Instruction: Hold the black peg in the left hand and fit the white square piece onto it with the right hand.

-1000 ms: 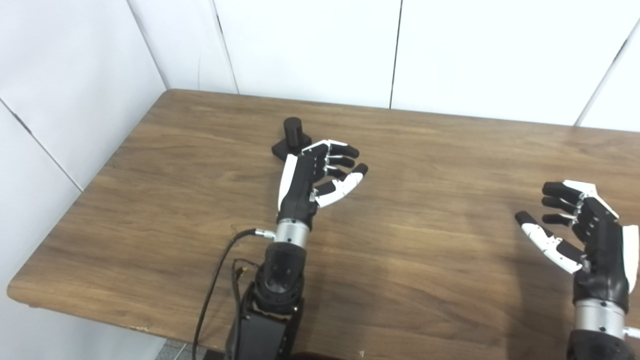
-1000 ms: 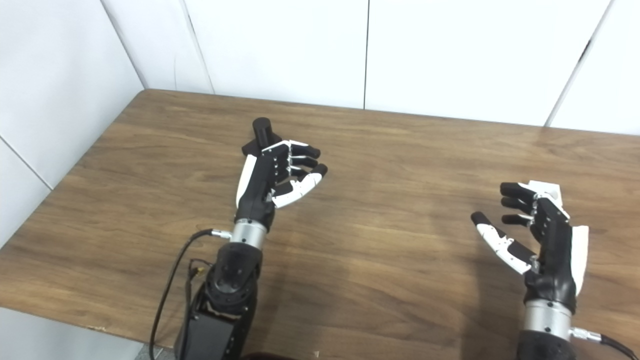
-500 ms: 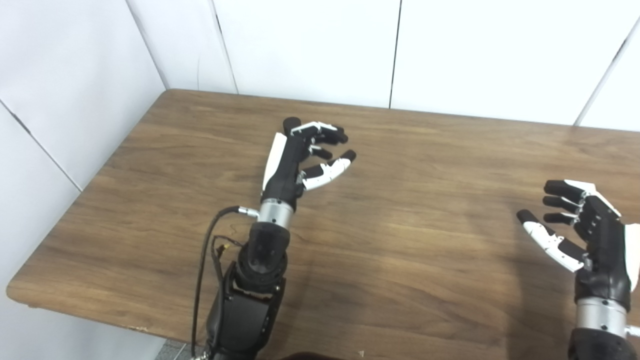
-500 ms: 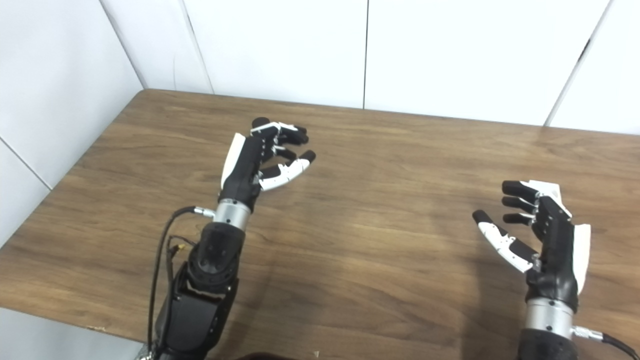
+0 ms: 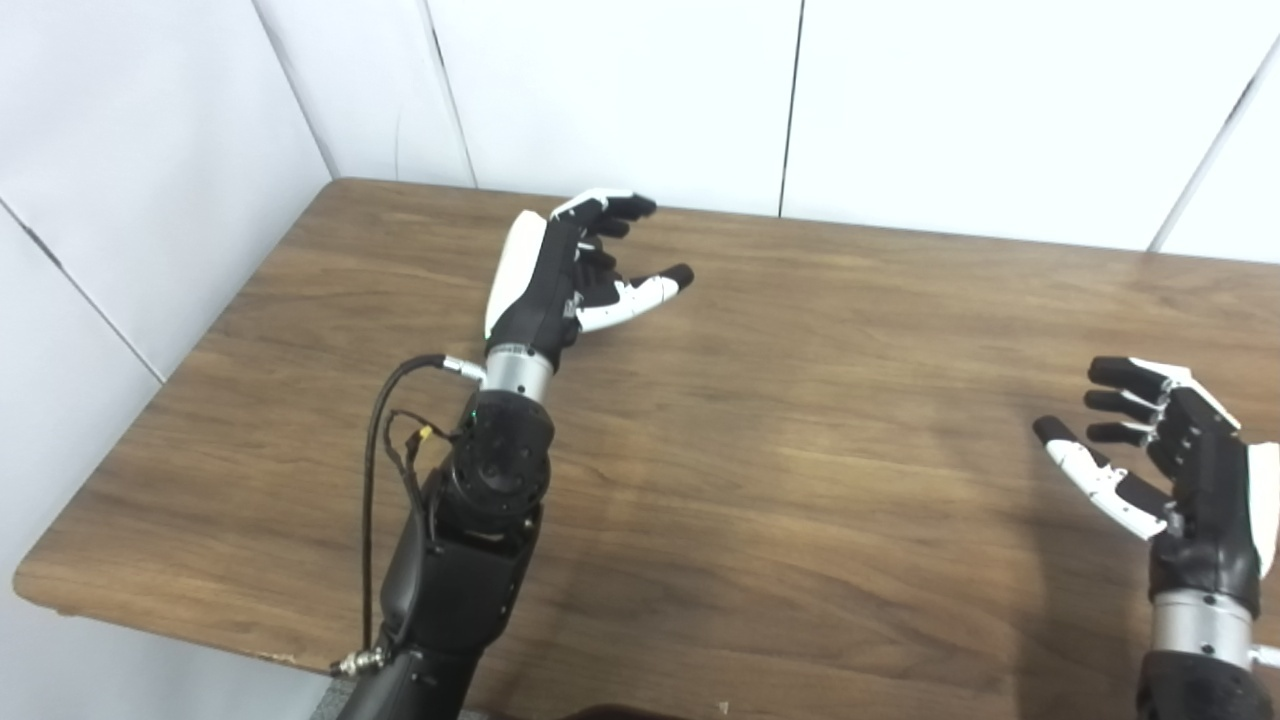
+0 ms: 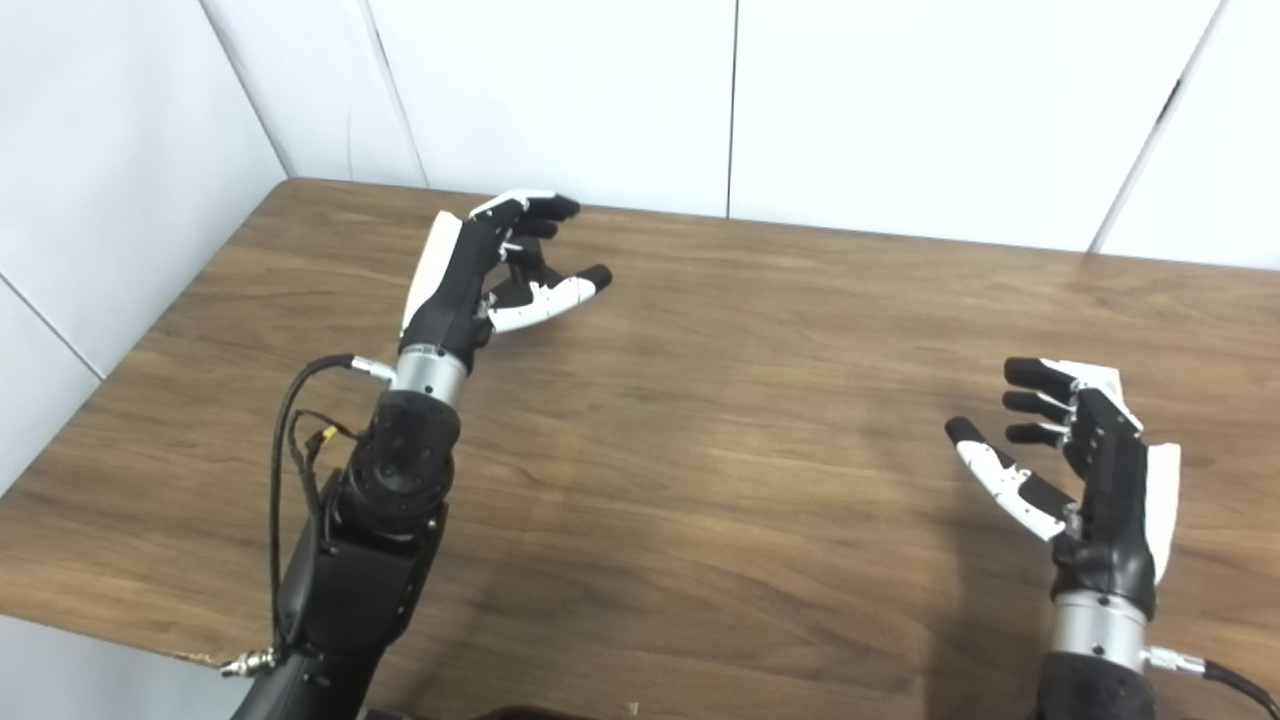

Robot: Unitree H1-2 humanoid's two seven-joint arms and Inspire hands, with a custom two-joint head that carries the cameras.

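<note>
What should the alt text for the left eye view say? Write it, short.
The left robot hand hovers with fingers apart over the far left part of a wooden table, while the right robot hand is open near the right edge. Neither holds anything that shows in this view.

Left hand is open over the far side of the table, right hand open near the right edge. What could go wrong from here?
1. The left hand hides the black peg in both views, so closing blind may tip it or grip it off-centre.
2. The white square piece is partly hidden behind the right hand's fingers and the right hand holds nothing, so the fitting step may stall.
3. The loose cable at the left wrist could snag.
</note>
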